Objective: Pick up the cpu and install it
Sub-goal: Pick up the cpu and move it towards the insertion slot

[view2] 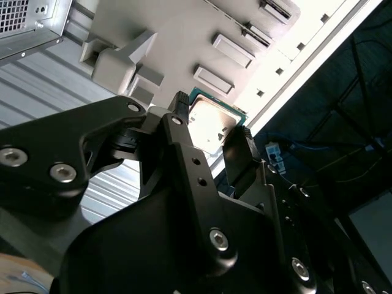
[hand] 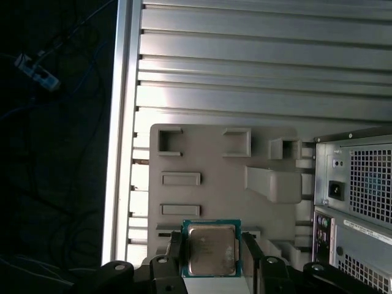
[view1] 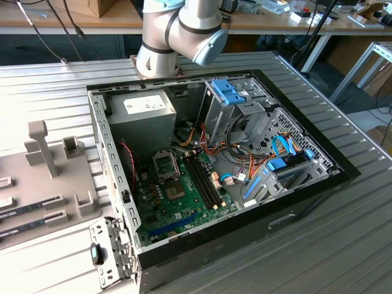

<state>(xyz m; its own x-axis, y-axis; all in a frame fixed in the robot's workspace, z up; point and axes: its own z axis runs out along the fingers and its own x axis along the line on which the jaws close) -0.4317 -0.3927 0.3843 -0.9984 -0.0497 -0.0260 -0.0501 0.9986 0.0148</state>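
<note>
Cpu (hand: 211, 251) pinched by the hand (hand: 212, 242) in both wrist views; exterior view adds motherboard (view1: 184, 205).

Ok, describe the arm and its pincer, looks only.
The arm has rounded silver-grey joint housings, one closed by a pale blue cap. The pincer is matte black: flat, angular linkage bars dotted with round silver screws, ending in two slim black fingers.

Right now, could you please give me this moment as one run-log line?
gripper: shut on cpu | position: at grey tray | install: not done
</note>
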